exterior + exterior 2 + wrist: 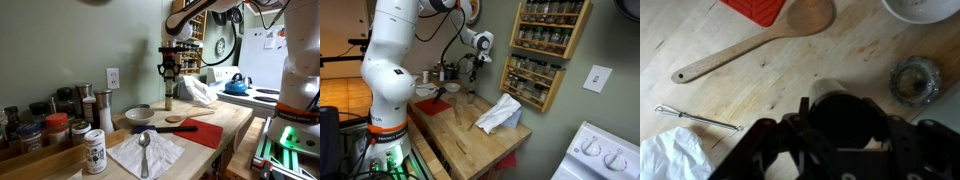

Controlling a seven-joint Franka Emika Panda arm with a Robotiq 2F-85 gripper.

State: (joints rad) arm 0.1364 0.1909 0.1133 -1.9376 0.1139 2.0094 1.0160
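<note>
My gripper hangs over the back of the wooden counter and is shut on a tall, light-coloured cylinder with a dark top, like a grinder. The grinder stands upright with its base at or just above the counter. In the wrist view the dark round top fills the space between the two fingers. A small clear glass stands just beside it. In an exterior view the gripper is near the wall, with the held thing visible below it.
A wooden spoon, a red mat and a white bowl lie nearby. A thin metal whisk and a crumpled white cloth are alongside. A metal spoon on a napkin, a shaker, spice jars and a blue kettle are around.
</note>
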